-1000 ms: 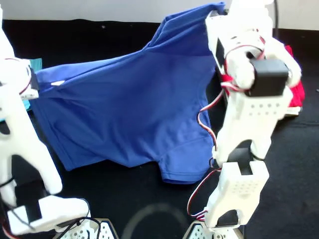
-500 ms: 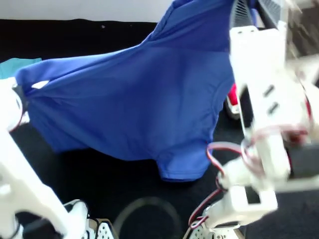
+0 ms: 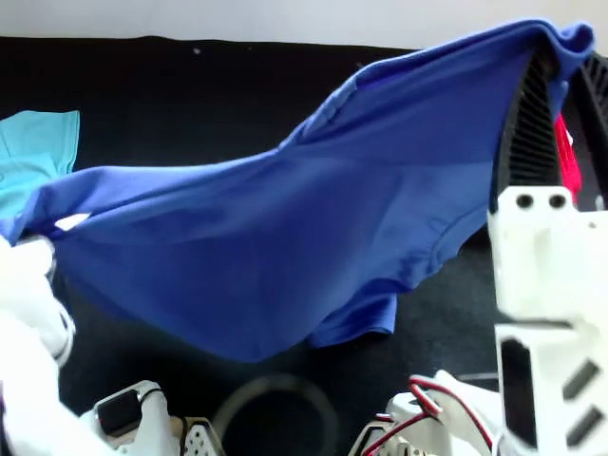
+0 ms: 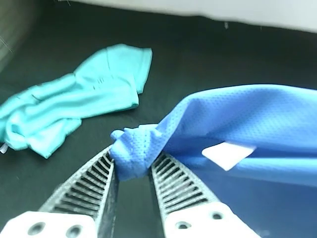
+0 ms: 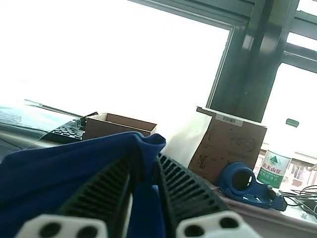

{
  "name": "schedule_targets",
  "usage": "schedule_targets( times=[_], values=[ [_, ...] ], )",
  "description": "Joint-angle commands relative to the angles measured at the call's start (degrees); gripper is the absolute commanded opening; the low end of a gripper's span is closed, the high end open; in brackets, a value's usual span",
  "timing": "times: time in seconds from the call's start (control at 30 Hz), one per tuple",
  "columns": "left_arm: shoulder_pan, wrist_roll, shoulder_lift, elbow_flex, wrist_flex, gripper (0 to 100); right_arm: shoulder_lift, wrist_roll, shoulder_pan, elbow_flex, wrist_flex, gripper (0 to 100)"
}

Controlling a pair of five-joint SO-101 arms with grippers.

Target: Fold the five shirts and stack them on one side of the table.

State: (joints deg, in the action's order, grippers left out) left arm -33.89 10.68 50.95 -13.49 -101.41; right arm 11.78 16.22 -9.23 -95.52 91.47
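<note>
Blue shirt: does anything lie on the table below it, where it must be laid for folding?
Nothing visible does. The blue shirt hangs from the left pincer and right pincer; the teal shirt lies aside.

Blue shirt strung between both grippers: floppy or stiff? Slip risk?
Likely floppy: the blue shirt sags between the left gripper and right gripper. Probably light: a small pinched bunch at each carries it. Mesh knit bunches in ribbed jaws, so slipping looks unlikely.

Blue shirt (image 3: 285,237) aloft, teal shirt (image 3: 33,152) crumpled
</note>
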Motion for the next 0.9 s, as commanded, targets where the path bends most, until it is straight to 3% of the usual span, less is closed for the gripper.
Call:
schedule_targets(
  times=[0.0,0.23,0.47,0.63,0.87],
  values=[
    [-0.92,0.53,2.68,-1.98,0.09,1,2.86,0.88,1.01,-2.51,0.13,0.5],
    [-1.01,0.53,7.69,-1.8,-0.09,1,8.22,0.79,0.92,-2.51,4.09,0.5],
    [-1.27,0.53,8.66,-1.71,0.0,1,7.6,0.79,0.92,-0.04,1.45,0.5],
    [-1.01,0.53,-0.13,-1.8,0.26,1,3.56,0.79,0.48,11.03,-5.32,0.5],
    [3.21,1.85,-22.02,-2.59,8.53,1,-7.16,0.79,-2.15,29.85,-17.98,0.5]
  ],
)
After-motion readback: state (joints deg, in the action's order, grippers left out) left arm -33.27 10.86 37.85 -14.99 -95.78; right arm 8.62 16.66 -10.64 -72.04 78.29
